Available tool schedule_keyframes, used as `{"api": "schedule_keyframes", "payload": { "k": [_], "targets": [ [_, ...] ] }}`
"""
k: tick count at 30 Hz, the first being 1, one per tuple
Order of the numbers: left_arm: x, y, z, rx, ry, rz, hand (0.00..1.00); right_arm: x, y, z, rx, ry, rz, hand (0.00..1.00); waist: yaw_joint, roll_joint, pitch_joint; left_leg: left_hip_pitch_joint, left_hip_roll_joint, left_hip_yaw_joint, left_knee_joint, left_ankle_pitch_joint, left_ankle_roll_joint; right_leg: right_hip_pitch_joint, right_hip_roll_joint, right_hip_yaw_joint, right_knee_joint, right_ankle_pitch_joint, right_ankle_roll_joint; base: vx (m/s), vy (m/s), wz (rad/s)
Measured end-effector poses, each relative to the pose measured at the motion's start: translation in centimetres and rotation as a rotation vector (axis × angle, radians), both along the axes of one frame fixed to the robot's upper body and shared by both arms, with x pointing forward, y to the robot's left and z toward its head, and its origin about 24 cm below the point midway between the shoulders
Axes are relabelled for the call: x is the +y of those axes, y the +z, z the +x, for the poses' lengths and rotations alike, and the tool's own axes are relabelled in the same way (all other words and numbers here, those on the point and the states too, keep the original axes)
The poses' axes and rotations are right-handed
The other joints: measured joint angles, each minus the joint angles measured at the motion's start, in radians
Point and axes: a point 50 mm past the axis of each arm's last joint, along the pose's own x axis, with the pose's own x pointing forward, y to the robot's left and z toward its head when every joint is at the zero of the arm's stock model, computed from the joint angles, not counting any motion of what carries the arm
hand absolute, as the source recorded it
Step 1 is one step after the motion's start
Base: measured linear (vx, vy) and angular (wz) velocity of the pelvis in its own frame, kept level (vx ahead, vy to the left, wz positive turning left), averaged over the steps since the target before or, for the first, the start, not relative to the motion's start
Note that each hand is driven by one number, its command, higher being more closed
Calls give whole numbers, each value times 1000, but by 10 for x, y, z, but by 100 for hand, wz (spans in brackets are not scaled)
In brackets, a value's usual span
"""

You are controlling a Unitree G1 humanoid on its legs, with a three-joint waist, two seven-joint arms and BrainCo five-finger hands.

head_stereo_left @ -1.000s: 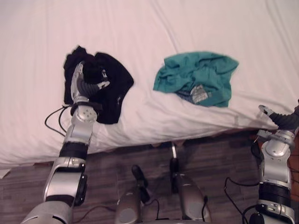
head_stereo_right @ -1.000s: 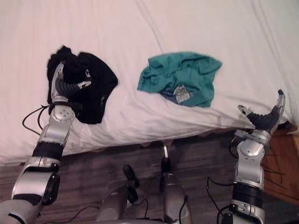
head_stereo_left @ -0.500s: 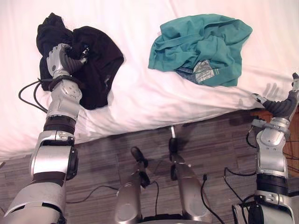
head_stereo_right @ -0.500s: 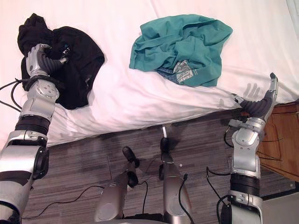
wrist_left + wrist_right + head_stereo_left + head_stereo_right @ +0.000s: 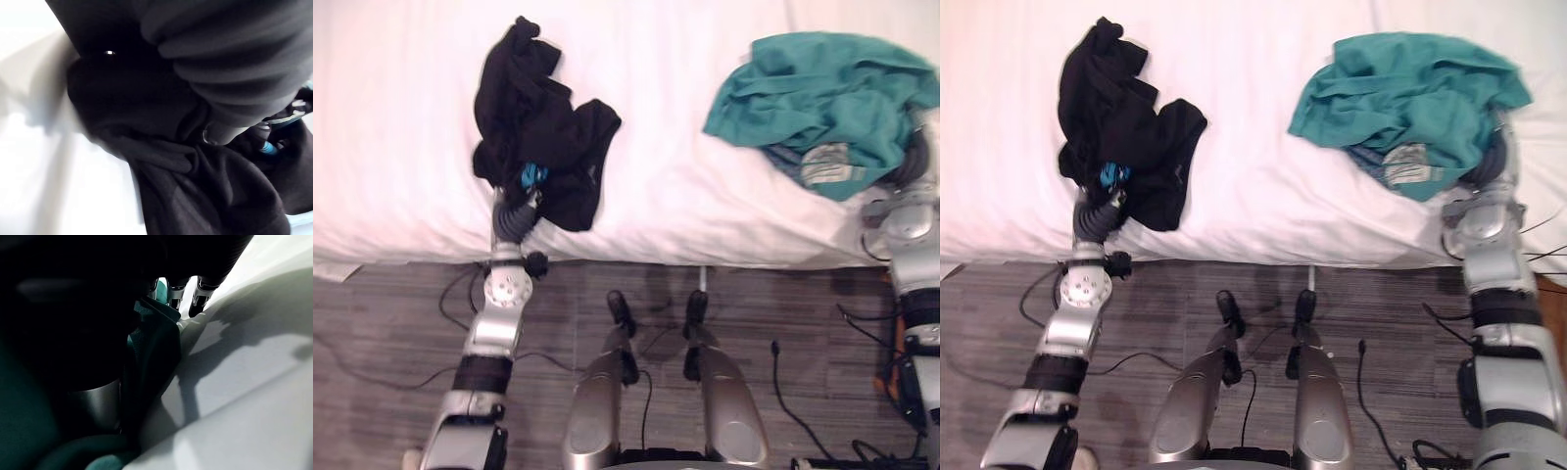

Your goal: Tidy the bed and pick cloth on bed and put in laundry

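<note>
My right hand (image 5: 1491, 164) has just reached the teal cloth (image 5: 1410, 88), upper right; my left hand (image 5: 514, 219) is buried in the black cloth (image 5: 533, 127), left. I cannot tell either grip; both pickups seem underway.

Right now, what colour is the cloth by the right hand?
The cloth is teal; right eye view shows it best.
</note>
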Motion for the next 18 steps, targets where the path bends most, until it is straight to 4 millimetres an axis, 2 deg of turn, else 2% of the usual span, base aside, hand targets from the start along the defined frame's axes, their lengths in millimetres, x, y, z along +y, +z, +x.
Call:
{"api": "schedule_keyframes", "payload": {
  "k": [3, 6, 10, 12, 14, 17, 18],
  "targets": [
    [-15, -22, -11, 76, -67, -77, 100, -16, 10, 2, 62, -47, -20, 100, 4, 11, 0, -12, -19, -7, 0, 3, 5, -31, -26, -2, 49, -16, 10, -1, 47, 11],
    [-38, -31, -15, 112, -161, -137, 100, -35, 17, -3, 79, -114, 16, 100, 19, 25, 1, -13, -31, -22, -2, 0, 0, -32, -37, -14, 63, -19, 14, -31, 34, 19],
    [-52, -43, -27, 150, -220, -176, 100, -45, 11, -8, 93, -154, 58, 100, 21, 26, 1, 1, -36, -29, 0, 1, 0, -13, -50, -21, 66, -19, 14, -19, 14, 9],
    [-56, -51, -33, 186, -230, -196, 100, -40, -8, -10, 71, -121, 125, 100, 17, 24, 0, 40, -34, -27, -1, 1, 0, 31, -47, -25, 60, -20, 15, 56, -30, 2],
    [-56, -59, -39, 225, -237, -203, 100, -29, -41, -17, 51, -72, 216, 100, 12, 15, -5, 98, -29, -22, 0, 3, 5, 90, -41, -25, 56, -31, 15, 100, -69, -7],
    [-46, -79, -55, 319, -197, -195, 100, 13, -114, -33, 69, 40, 392, 100, -2, -28, -105, 153, -8, 2, -9, -16, -8, 141, -15, -13, 36, -54, 9, 143, -96, -19],
    [-42, -84, -59, 343, -180, -198, 100, 25, -132, -38, 79, 63, 448, 100, -8, -41, -125, 175, -2, 6, -16, -19, -12, 162, -7, -12, 28, -59, 6, 184, -115, -21]
  ]
}}
